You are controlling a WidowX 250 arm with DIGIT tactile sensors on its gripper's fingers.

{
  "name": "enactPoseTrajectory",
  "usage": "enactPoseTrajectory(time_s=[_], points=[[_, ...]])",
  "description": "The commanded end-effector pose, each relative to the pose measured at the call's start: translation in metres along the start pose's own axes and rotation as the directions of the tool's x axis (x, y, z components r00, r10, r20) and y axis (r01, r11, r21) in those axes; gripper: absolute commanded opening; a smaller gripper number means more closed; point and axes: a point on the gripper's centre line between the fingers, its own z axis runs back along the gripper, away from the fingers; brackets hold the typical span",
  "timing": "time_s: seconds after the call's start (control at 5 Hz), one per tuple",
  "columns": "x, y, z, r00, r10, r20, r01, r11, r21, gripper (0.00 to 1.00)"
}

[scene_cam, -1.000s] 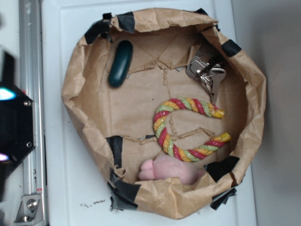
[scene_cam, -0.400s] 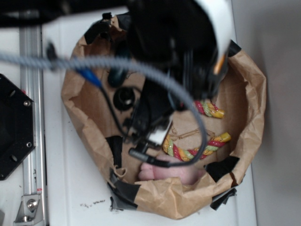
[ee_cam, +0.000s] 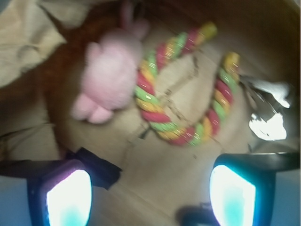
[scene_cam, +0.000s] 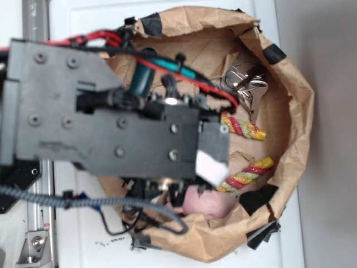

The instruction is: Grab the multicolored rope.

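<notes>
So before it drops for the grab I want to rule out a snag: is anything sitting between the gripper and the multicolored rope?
Nothing visible does. In the wrist view the gripper is open, and only bare brown paper lies between it and the multicolored rope. The pink plush toy lies against the rope's one side, and the shiny metal object sits beside the other, neither across the path.

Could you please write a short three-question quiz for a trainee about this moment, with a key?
1. True or false: the gripper already holds the multicolored rope.
2. In the wrist view, which thing lies directly beside the rope's left side?
A. pink plush toy
B. shiny metal object
C. dark green oval object
3. Fill in: the rope lies bent in the shape of the letter ___.

Key:
1. False. Both fingers stand apart, above the paper floor, with nothing between them.
2. A
3. U
</notes>
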Motion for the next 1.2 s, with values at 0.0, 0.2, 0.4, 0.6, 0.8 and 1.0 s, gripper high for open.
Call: enactPoseTrajectory(time_s=[0.0,0.2,0.4,0.6,0.8,1.0], points=[[0.002,-0.002,0.008,0.999,-0.002,0.039,0.001,1.0,0.027,1.0],[0.002,-0.002,0.008,0.999,-0.002,0.039,0.001,1.0,0.027,1.0],[-0.007,0.023,0.018,0.991,0.127,0.032,-0.126,0.992,-0.027,1.0],[-0.003,0.046,0.016,0.968,0.252,-0.007,-0.252,0.967,-0.043,1.0],[0.004,0.047,-0.006,0.965,0.258,-0.05,-0.258,0.966,0.004,1.0],[0.014,0.021,-0.033,0.98,0.198,0.004,-0.197,0.973,0.124,1.0]])
